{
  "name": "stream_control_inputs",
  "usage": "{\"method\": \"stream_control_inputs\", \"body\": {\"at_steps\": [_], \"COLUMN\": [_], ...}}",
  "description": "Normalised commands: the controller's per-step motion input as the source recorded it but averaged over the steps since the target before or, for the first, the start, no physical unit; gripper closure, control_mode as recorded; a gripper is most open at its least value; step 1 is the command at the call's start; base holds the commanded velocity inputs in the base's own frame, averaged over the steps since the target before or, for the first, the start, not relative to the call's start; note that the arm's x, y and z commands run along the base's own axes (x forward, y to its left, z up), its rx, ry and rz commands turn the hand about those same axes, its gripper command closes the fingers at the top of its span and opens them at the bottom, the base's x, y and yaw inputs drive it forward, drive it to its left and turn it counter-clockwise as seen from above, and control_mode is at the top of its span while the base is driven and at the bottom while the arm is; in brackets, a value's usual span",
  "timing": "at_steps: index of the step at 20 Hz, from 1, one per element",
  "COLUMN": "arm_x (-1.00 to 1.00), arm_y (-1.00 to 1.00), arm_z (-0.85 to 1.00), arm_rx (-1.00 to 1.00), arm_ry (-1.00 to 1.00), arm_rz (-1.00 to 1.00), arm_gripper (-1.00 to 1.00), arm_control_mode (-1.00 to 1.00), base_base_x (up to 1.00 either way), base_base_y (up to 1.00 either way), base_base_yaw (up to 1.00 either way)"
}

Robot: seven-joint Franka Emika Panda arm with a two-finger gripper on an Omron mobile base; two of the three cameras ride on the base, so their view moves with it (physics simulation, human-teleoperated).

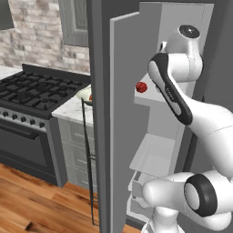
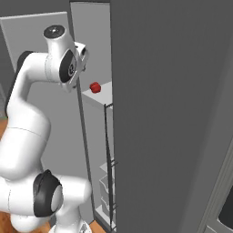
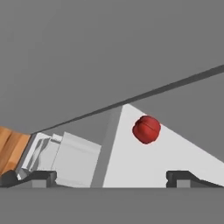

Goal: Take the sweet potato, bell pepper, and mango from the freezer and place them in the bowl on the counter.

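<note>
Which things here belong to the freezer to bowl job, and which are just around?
Job: bell pepper on a shelf in the freezer; bowl on the counter; open gripper facing the pepper.

Around: black gas stove, brick wall, wood floor.

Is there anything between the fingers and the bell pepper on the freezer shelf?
No. In the hand view, only bare pale shelf lies between the open fingers and the bell pepper.

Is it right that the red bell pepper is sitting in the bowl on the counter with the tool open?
Not quite. The bell pepper sits on a pale shelf inside the freezer, not in the bowl, as the hand view shows. The tool is open.
</note>
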Motion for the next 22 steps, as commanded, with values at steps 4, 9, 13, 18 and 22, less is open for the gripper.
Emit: {"method": "stream_control_inputs", "body": {"at_steps": [4,9,13,18,22], "arm_x": [0.20,0.16,0.03,0.06,0.19], "arm_y": [0.00,-0.08,-0.23,-0.12,0.01], "arm_z": [0.00,-0.02,0.00,-0.07,-0.11], "arm_rx": [0.00,0.02,0.09,0.05,0.00], "arm_ry": [0.03,0.07,0.13,0.10,0.00], "arm_rz": [-0.20,-0.12,0.00,0.00,0.00], "arm_gripper": [-1.00,-1.00,-1.00,-1.00,-1.00], "arm_control_mode": [-1.00,-1.00,-1.00,-1.00,-1.00], "base_base_x": [0.00,0.00,0.00,0.00,0.00], "base_base_y": [0.00,0.00,0.00,0.00,0.00], "base_base_yaw": [0.00,0.00,0.00,0.00,0.00]}}
